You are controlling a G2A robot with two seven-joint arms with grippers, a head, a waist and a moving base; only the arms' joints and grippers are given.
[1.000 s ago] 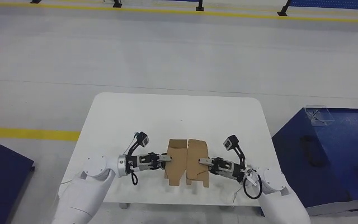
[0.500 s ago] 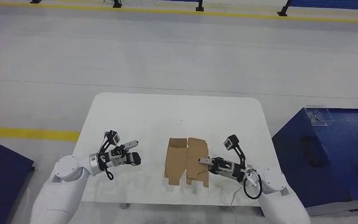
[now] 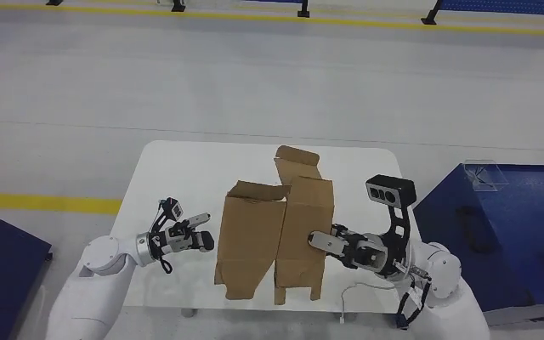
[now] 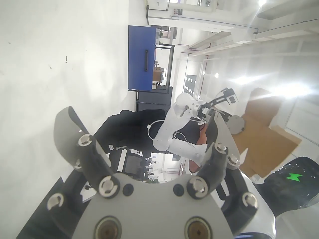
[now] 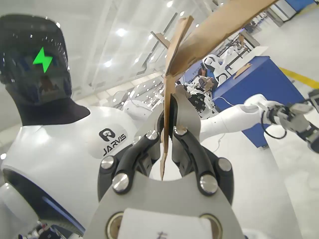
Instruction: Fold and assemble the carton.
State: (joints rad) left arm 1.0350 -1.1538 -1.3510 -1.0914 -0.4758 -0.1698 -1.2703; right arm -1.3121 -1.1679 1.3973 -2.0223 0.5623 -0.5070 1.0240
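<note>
One carton (image 3: 272, 229), a half-opened sleeve of brown corrugated board with loose flaps at both ends, appears held clear of the table (image 3: 170, 170), over the table's 6 o'clock half. The right pincer (image 3: 316, 241) is closed on a thin panel edge at the carton's 4 o'clock side, and its wrist view shows the board sandwiched between both fingers. The left pincer (image 3: 206, 231) is spread wide and empty at 9 o'clock of the carton, near it but not touching.

The board looks light and stiff across each panel, and it should hinge freely at the score lines. Held by one edge, it is likely to swing or rack out of square, and a hard pinch could crush the corrugation. The better second hold is probably the 9 o'clock side panel close to a crease, since a loose flap would simply fold away.

Open table lies toward 12 and 9 o'clock. The lower flaps hang close over the table's 6 o'clock edge, so setting the carton down calls for a shift toward 12. A blue cabinet (image 3: 476, 246) stands off the table at 3 o'clock.
</note>
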